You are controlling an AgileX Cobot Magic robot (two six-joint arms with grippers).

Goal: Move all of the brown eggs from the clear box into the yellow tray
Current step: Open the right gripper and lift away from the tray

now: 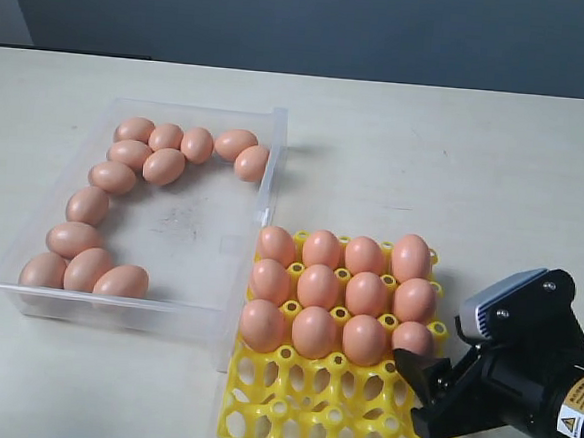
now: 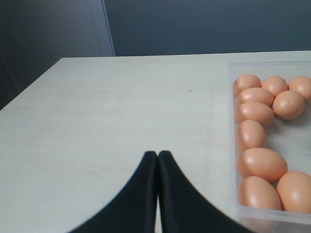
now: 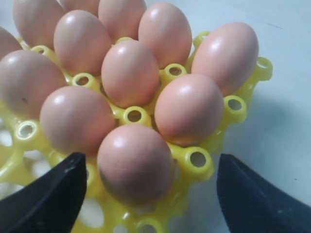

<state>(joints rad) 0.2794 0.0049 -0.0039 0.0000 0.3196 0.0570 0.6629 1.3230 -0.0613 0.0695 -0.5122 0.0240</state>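
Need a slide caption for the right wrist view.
Right gripper open on either side of a brown egg seated in the yellow tray.

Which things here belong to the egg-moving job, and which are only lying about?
For the job: brown eggs, clear box, yellow tray, right claw.
Not part of it: table, left claw, shut, away from the eggs.
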